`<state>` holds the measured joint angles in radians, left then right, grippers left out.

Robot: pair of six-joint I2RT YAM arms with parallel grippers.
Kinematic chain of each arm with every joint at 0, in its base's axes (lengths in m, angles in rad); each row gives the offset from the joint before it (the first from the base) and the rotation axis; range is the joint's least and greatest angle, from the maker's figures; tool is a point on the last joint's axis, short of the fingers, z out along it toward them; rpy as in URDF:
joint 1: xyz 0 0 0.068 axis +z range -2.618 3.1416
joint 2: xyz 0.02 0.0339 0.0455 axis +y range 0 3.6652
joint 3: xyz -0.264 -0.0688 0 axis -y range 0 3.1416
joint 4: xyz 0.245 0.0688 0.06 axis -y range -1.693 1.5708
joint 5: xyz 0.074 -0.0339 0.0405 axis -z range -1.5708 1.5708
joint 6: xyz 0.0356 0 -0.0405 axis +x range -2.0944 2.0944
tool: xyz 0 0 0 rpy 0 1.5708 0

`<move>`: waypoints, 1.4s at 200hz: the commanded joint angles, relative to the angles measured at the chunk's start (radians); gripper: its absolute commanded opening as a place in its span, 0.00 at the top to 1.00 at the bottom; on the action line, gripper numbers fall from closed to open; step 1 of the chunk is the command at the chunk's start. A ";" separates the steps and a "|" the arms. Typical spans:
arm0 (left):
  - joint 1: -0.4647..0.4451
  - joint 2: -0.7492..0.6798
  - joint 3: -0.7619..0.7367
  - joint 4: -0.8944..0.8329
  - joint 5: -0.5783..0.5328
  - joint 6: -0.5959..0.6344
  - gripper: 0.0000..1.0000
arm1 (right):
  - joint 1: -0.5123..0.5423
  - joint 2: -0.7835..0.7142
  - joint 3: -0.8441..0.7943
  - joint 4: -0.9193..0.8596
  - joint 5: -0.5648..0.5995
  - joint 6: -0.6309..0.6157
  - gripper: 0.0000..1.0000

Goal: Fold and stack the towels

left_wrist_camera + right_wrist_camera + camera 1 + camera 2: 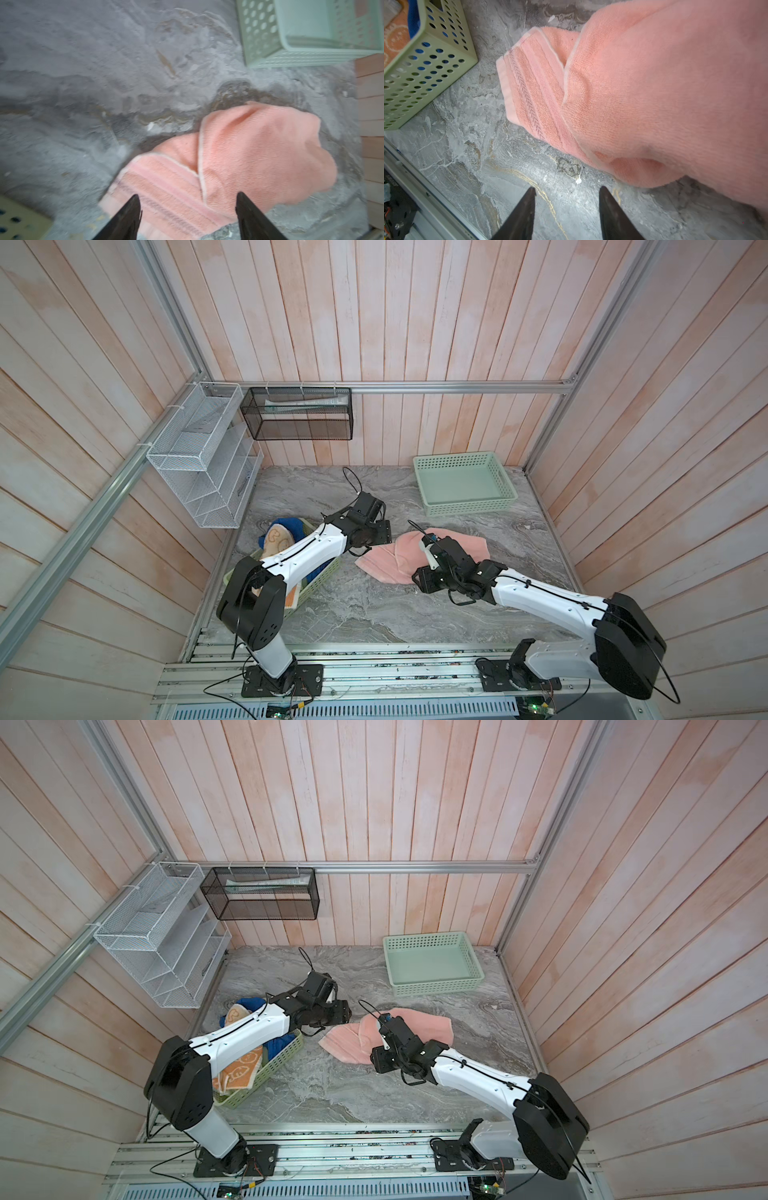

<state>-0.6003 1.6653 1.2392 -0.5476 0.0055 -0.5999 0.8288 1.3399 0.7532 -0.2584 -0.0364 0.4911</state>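
Towels sit bunched in the pale green perforated plastic basket to the left of my left claw. They are a plain royal blue terry cloth and an orange terry cloth with cream figures, both partly hidden under my left arm.

My left claw has its jaws apart with nothing between them. Its tips hang over the striped end of the plain pink terry cloth. The wrist view is blurred, but they do not touch it. The pink cloth lies rumpled and lapped over itself on the grey marbled tabletop, reaching from under my left claw towards my right one.

My right claw also stands with jaws apart and empty over bare tabletop, and the pink cloth's edge lies just ahead of its tips.

Beyond my right claw and well apart from it, a second pale green perforated plastic basket stands at the back of the tabletop.
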 commanded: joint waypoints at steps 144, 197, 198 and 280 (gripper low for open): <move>-0.075 0.135 0.046 -0.175 -0.098 -0.037 1.00 | 0.034 -0.116 -0.110 0.183 0.071 -0.028 0.45; -0.079 -0.031 0.444 -0.439 -0.183 -0.075 1.00 | 0.035 -0.179 -0.106 0.351 -0.032 -0.128 0.36; -0.079 -0.032 0.451 -0.443 -0.183 -0.077 1.00 | 0.036 -0.178 -0.105 0.355 -0.034 -0.128 0.36; -0.178 0.023 1.043 -0.622 -0.173 -0.165 1.00 | 0.036 -0.018 0.067 0.482 0.003 -0.171 0.23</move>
<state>-0.7372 1.6459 2.0701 -1.0679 -0.1291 -0.7536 0.8608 1.2751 0.7628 0.1795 -0.0669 0.3534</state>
